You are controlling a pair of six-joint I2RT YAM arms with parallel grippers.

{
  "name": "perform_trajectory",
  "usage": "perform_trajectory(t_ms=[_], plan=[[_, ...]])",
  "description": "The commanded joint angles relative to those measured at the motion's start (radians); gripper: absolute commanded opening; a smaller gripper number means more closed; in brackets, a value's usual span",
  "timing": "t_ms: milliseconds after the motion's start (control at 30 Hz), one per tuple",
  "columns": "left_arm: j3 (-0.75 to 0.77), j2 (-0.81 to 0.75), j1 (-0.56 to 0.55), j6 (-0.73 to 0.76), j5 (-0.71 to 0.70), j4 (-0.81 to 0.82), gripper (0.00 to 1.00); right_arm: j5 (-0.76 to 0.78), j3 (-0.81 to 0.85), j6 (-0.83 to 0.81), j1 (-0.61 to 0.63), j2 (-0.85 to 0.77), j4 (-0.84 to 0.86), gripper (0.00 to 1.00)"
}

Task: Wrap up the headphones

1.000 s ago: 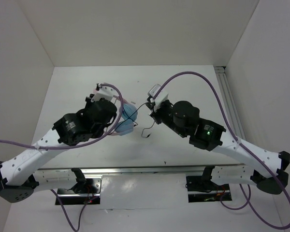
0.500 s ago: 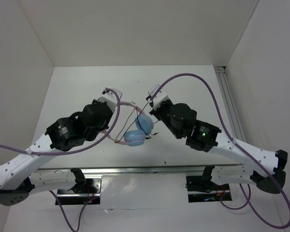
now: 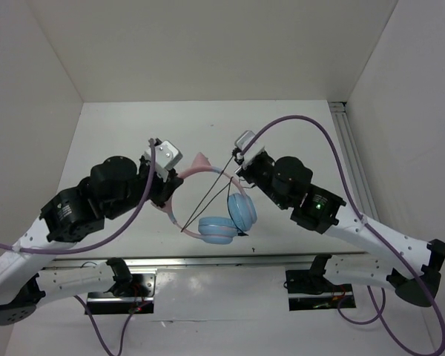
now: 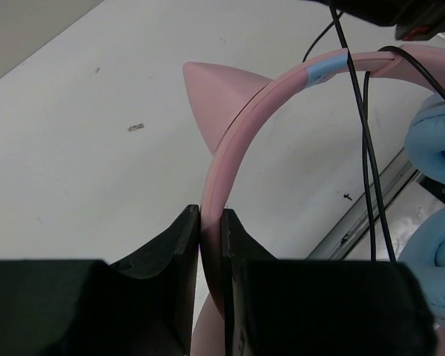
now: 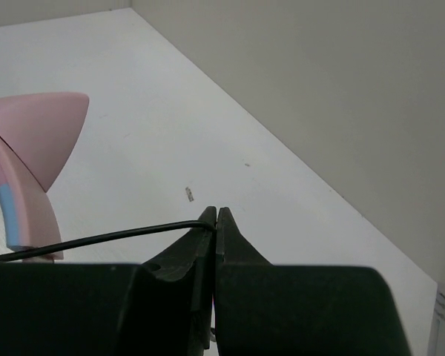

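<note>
Any print on the arm housings (image 3: 111,185) is too small for you to read from above, and neither wrist view shows lettering. The only markings on the headphones (image 3: 217,228) are two plain light blue patches (image 4: 328,65) on the pink headband (image 4: 241,126).

Your left tool (image 4: 210,222) is pinching that headband edge-on, with both fingers pressed flat against it. Just past the grip the band arcs up and away, and one cat ear (image 4: 211,89) points off to the side.

Your right tool (image 5: 216,216) is pressed together on the thin black cord (image 5: 96,239). The cord enters between the fingertips from the left and runs back toward the band.

From above, the headphones sit between your two tools over the middle of the desk (image 3: 297,126). The band spans from one tool toward the other. The two light blue ear cups (image 3: 242,211) lie below it, toward the near edge. The cord crosses the band in taut straight lines. Purple cables (image 3: 311,126) loop off each wrist.
</note>
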Motion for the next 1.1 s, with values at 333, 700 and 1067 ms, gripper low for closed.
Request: perform_trajectory(t_ms=[333,700,1067], plan=[[0.135,-0.144,-0.011,-0.126,0.053,-0.017,0.0,-0.229,-0.187,0.074,-0.146,-0.153,0.301,0.03],[0.094,-0.154,-0.011,-0.199,0.304,0.152,0.0,-0.5,-0.232,0.18,-0.226,-0.052,0.401,0.11],[0.066,-0.154,-0.011,-0.308,0.319,0.279,0.0,-0.75,-0.283,0.316,-0.261,-0.025,0.558,0.17]])
